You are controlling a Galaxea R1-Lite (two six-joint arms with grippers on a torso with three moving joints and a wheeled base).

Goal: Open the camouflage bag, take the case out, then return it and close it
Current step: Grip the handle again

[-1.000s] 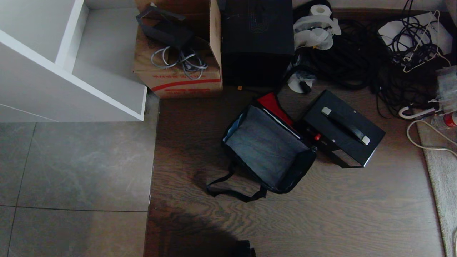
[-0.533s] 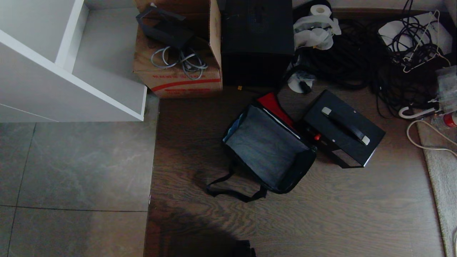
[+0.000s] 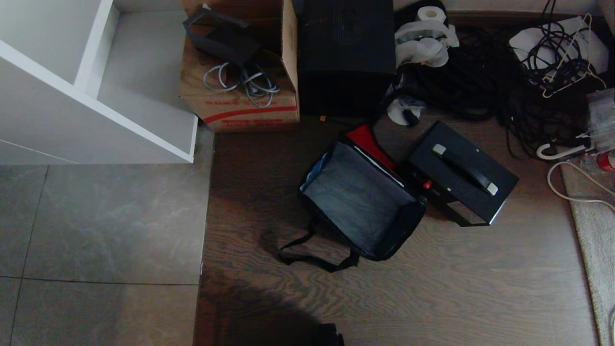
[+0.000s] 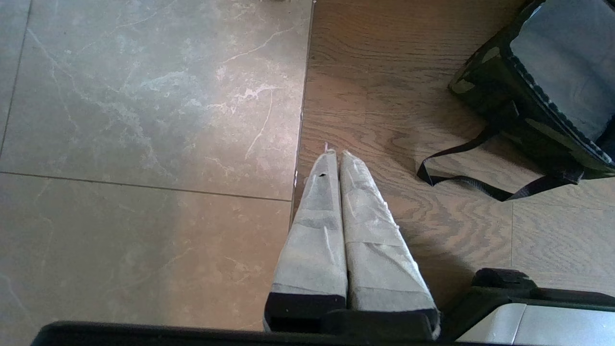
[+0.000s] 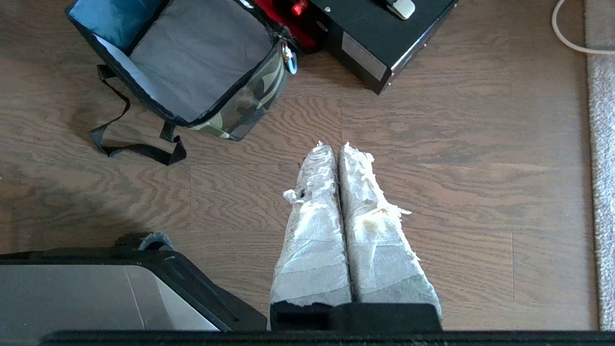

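Black and rigid, the case [image 3: 459, 173] stands on the wooden floor [image 3: 432, 288] just beside the camouflage bag [image 3: 360, 197], on the side of the bag's red inner lid panel [image 3: 367, 142]; whether the two touch I cannot tell. The bag is open and looks empty, its grey lining showing, and its black shoulder strap [image 3: 307, 254] lies loose on the floor. The case seems stiff and probably rather heavy, with smooth sides that could slip, so the best place to hold is the flat handle [image 3: 463, 169] on top, near its middle between the pale metal mounts, so that the case hangs level. The bag is soft and its walls may fold inward; holding the rim could help keep the mouth wide while the case goes down. Both arms are parked high above the floor, away from both things: the left gripper [image 4: 335, 154] and the right gripper [image 5: 335, 146] each have their taped fingers pressed together with nothing between them.
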